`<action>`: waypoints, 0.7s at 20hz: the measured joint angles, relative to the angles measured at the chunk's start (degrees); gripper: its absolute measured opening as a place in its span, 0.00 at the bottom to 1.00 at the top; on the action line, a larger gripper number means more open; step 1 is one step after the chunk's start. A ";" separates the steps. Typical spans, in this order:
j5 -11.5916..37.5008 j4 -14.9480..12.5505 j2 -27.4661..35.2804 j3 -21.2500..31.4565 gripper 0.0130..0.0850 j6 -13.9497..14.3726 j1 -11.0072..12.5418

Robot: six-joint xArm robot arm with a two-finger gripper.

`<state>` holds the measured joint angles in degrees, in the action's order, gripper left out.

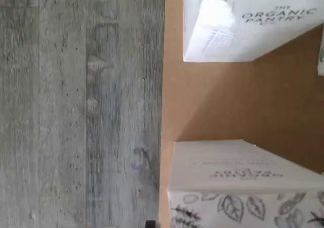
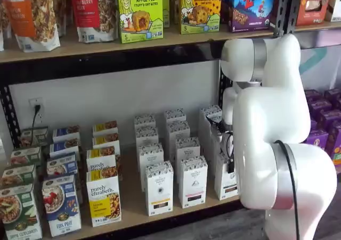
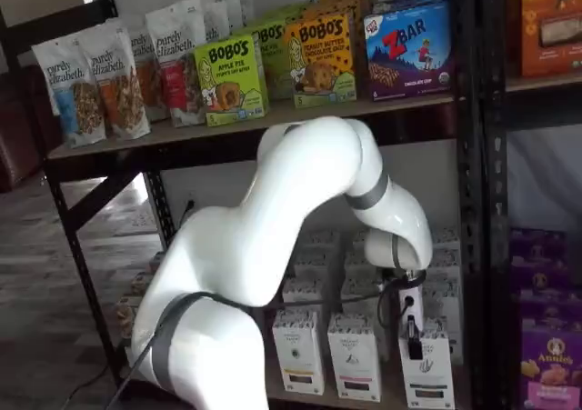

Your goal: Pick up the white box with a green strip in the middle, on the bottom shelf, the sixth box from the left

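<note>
White boxes stand in rows on the bottom shelf (image 2: 133,205). The rightmost front white box (image 2: 226,182) is half hidden by my arm; it also shows in a shelf view (image 3: 427,378). Its strip colour is too small to tell. My gripper (image 3: 414,342) hangs just over this box's top front, with its black fingers side-on, so no gap or grip shows. In a shelf view the gripper (image 2: 230,163) is mostly hidden behind my arm. The wrist view shows two white Organic Pantry boxes (image 1: 248,26) (image 1: 243,187) on the brown shelf board (image 1: 212,101) with a gap between them.
More white boxes (image 2: 192,181) (image 2: 159,188) stand to the left, then coloured Purely Elizabeth boxes (image 2: 104,200). Purple boxes (image 3: 546,365) fill the neighbouring shelf behind a black upright (image 3: 473,201). The upper shelf (image 2: 133,40) carries snack boxes. Grey plank floor (image 1: 76,106) lies below the shelf edge.
</note>
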<state>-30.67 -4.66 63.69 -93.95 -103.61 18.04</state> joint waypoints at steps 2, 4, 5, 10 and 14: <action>-0.30 -0.16 0.01 -0.08 0.78 0.09 0.04; -0.70 0.32 -0.03 -0.12 0.67 -0.37 0.07; -0.84 0.49 -0.07 -0.13 0.67 -0.51 0.07; -0.37 0.04 -0.93 1.12 0.56 -0.13 0.11; 0.87 -1.40 -2.38 3.49 0.56 1.26 0.00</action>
<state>-29.80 -6.06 61.31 -90.46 -102.34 18.03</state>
